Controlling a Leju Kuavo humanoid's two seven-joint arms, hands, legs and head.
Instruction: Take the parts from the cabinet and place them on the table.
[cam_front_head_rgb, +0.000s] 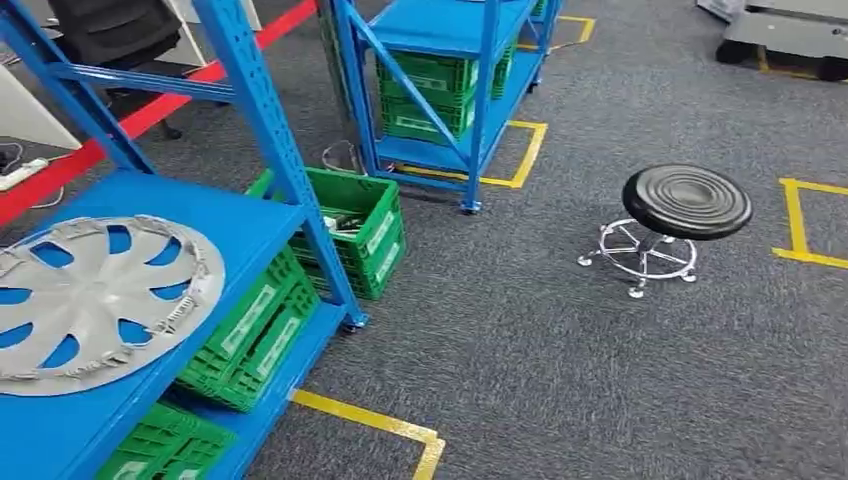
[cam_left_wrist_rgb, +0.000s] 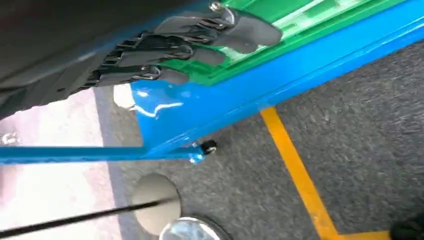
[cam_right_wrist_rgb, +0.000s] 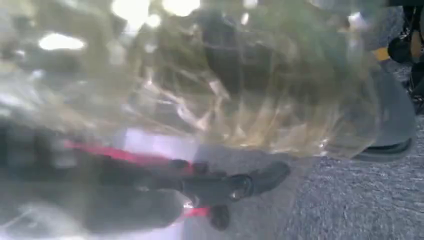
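Observation:
A silver wheel cover (cam_front_head_rgb: 95, 300) lies flat on the blue cabinet shelf (cam_front_head_rgb: 240, 215) at the left of the head view. My left hand (cam_left_wrist_rgb: 185, 50) hangs beside the cabinet's lower blue beam (cam_left_wrist_rgb: 280, 85) and a green crate (cam_left_wrist_rgb: 300, 15), fingers stretched out and holding nothing. In the blurred right wrist view, a clear crinkled plastic bag (cam_right_wrist_rgb: 225, 85) sits right against my right hand (cam_right_wrist_rgb: 200, 185), whose dark fingers reach along under it and seem to hold it. What is inside the bag is too blurred to make out.
Green crates (cam_front_head_rgb: 255, 335) fill the cabinet's lower shelves, and another (cam_front_head_rgb: 360, 225) stands on the floor beside its post. A second blue rack (cam_front_head_rgb: 450, 30) stands behind. A black round stool (cam_front_head_rgb: 685, 205) on castors sits on grey carpet. Yellow floor tape (cam_front_head_rgb: 390, 425) marks bays.

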